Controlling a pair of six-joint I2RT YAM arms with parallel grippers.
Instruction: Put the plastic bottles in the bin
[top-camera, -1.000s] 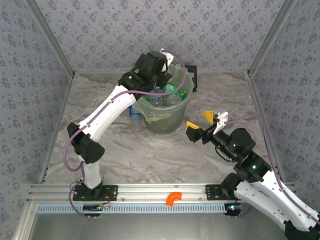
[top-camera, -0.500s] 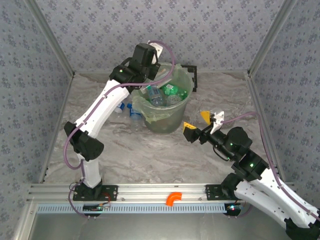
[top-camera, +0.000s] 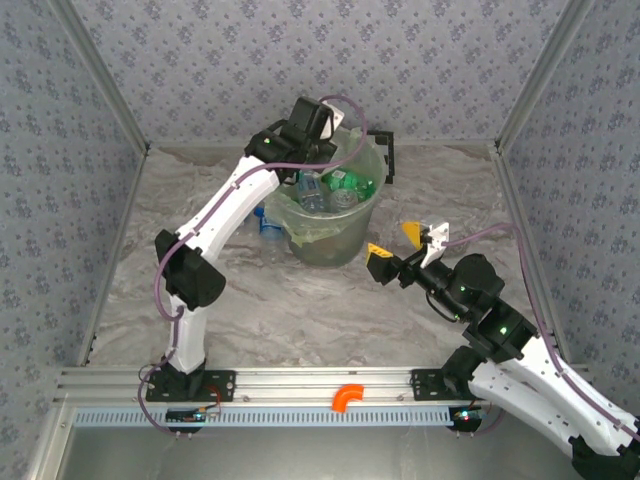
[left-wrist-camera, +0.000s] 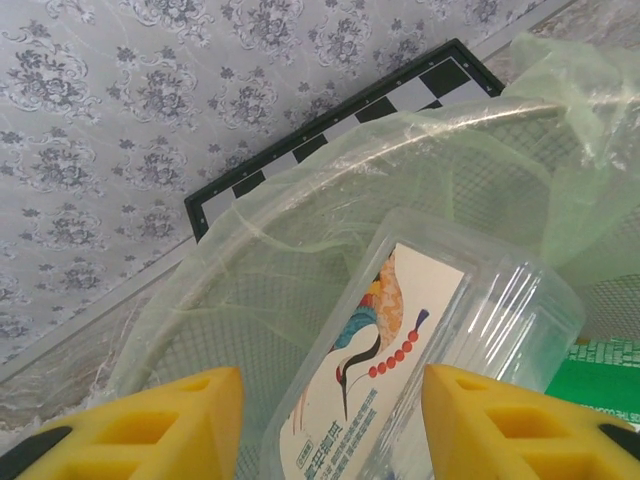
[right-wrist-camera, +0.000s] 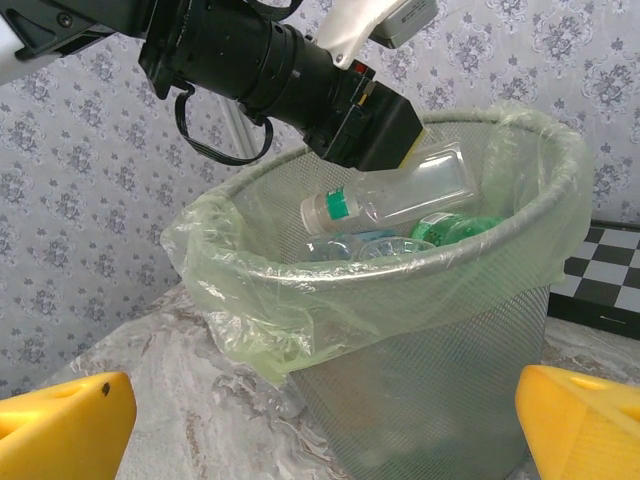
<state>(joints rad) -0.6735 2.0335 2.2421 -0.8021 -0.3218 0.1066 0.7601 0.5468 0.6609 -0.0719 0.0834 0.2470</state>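
Note:
The bin (top-camera: 335, 238) is a round mesh bucket with a pale green bag liner, standing at the back centre of the table. Several plastic bottles lie inside it, among them a green one (top-camera: 352, 185) and a clear one (top-camera: 312, 192). My left gripper (left-wrist-camera: 333, 420) hangs over the bin's rim (left-wrist-camera: 330, 180), half open above a clear plastic bottle (left-wrist-camera: 400, 340) with a crane-printed label. That bottle (right-wrist-camera: 400, 200) pokes out over the bin in the right wrist view. My right gripper (top-camera: 397, 248) stands open to the right of the bin, holding nothing. Another bottle (top-camera: 270, 222) lies on the table left of the bin.
A black-and-white checkerboard panel (top-camera: 385, 155) leans on the back wall behind the bin. Patterned walls close in the marble table on three sides. An orange hook (top-camera: 348, 397) sits on the front rail between the arm bases.
The left arm swung left off the bin, then back over it, and its jaws have gone from open to half open above a clear bottle. The right gripper shifted slightly left.

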